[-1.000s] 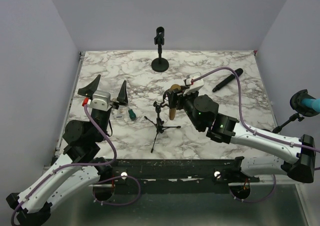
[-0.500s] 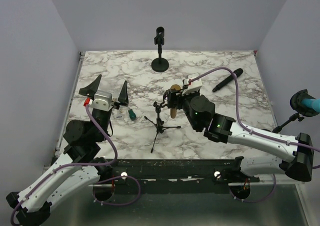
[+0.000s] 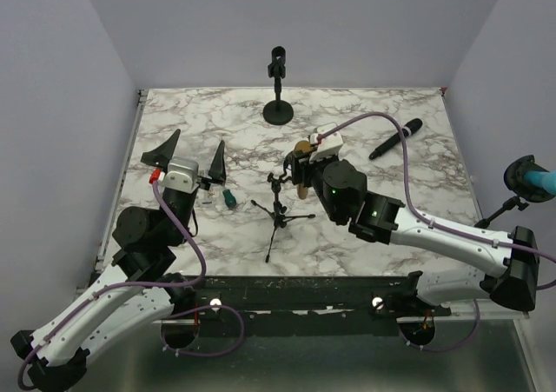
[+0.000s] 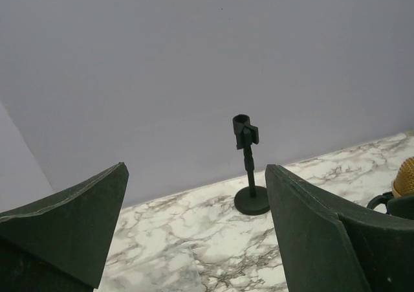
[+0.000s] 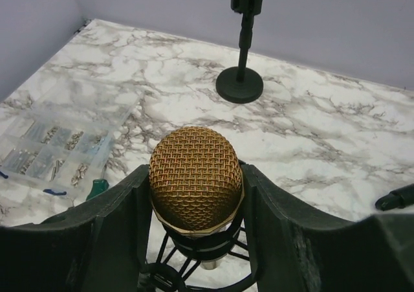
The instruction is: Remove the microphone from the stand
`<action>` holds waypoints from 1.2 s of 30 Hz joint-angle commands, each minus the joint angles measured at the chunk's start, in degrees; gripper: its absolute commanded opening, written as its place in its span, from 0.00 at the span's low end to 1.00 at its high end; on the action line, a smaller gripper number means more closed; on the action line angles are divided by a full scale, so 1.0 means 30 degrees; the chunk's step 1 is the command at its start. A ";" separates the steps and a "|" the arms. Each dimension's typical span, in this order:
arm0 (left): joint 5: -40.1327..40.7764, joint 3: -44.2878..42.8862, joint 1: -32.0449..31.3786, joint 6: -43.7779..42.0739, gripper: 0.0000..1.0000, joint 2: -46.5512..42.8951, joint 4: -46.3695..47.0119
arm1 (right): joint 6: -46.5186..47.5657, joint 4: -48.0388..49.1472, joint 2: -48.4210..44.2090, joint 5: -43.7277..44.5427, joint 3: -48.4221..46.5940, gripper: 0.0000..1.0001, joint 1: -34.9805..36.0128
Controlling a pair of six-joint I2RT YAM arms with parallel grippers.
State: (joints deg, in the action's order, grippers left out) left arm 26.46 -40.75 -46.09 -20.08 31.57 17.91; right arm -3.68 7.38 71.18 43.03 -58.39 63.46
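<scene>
A gold mesh-headed microphone (image 5: 196,175) sits upright in a black shock mount (image 5: 194,259) on a small black tripod stand (image 3: 278,218) at the table's middle. My right gripper (image 5: 196,198) is shut on the microphone, one finger pressed to each side of the mesh head; in the top view the gripper (image 3: 300,170) covers most of the microphone (image 3: 301,149). My left gripper (image 3: 189,156) is open and empty, held above the left part of the table, well apart from the stand. In the left wrist view the gold head (image 4: 404,177) shows only at the right edge.
An empty round-base stand (image 3: 278,105) stands at the back centre. A black handheld microphone (image 3: 395,138) lies at the back right. A green-handled screwdriver (image 3: 228,198) and a clear box of screws (image 5: 52,149) lie left of the tripod. A blue object (image 3: 530,176) sits beyond the right edge.
My right gripper has closed a little on the gold microphone and its fingers now grip the head. My left arm has shifted slightly right, still open.
</scene>
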 commanded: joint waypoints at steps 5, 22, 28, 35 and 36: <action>-0.0329 -0.0420 -0.0173 0.0012 0.90 -0.0027 0.0001 | 0.1945 -0.1493 -0.0444 -0.1104 -0.4912 0.24 0.0048; -0.0144 -0.0095 -0.0356 -0.0280 0.91 -0.0253 0.0615 | 0.6412 0.3359 -0.3512 -0.0033 -0.6479 0.11 0.0051; -0.0212 -0.0189 -0.0408 -0.0244 0.90 -0.0145 0.0341 | 1.1891 0.8302 -0.3217 0.5134 -0.3916 0.04 -0.0113; -0.0409 -0.0269 -0.0458 0.0002 0.90 -0.0006 0.0179 | 0.4773 -0.1632 -0.0627 0.6046 -0.4204 0.03 -0.6265; -0.0250 -0.0201 -0.0488 -0.0066 0.90 0.0031 0.0341 | 0.1606 -0.5424 0.0103 0.4061 -0.5218 0.02 -0.7670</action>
State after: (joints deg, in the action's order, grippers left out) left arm 26.26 -40.75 -47.03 -20.32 31.48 17.74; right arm 23.83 22.06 66.72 58.81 -68.42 51.99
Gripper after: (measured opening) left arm 0.901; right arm 0.568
